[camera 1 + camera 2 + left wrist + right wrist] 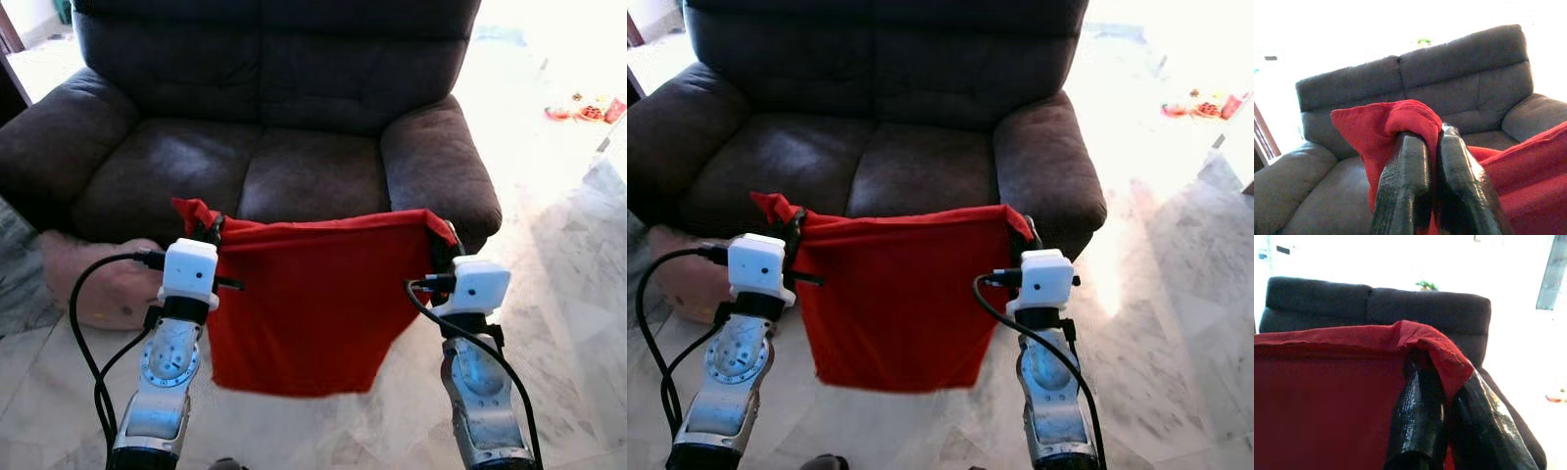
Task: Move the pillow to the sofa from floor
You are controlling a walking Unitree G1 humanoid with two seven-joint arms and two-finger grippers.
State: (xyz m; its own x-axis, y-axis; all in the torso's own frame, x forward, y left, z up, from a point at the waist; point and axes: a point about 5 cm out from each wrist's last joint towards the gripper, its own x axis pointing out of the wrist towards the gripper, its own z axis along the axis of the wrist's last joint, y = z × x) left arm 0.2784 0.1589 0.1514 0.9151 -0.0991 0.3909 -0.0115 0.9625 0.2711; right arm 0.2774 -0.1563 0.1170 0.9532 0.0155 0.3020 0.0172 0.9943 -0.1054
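Left gripper [209, 231] and right gripper [443, 238] each clamp a top corner of red pillow [304, 304], carried before sofa [294, 147]. Next: lift forward, release on seat.

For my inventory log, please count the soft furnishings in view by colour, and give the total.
Red: 1, the red pillow, held at its top corners by the left gripper and right gripper.
Pink: 1, the pink cushion on the floor.
Dark brown: 1, the sofa.
Total: 3.
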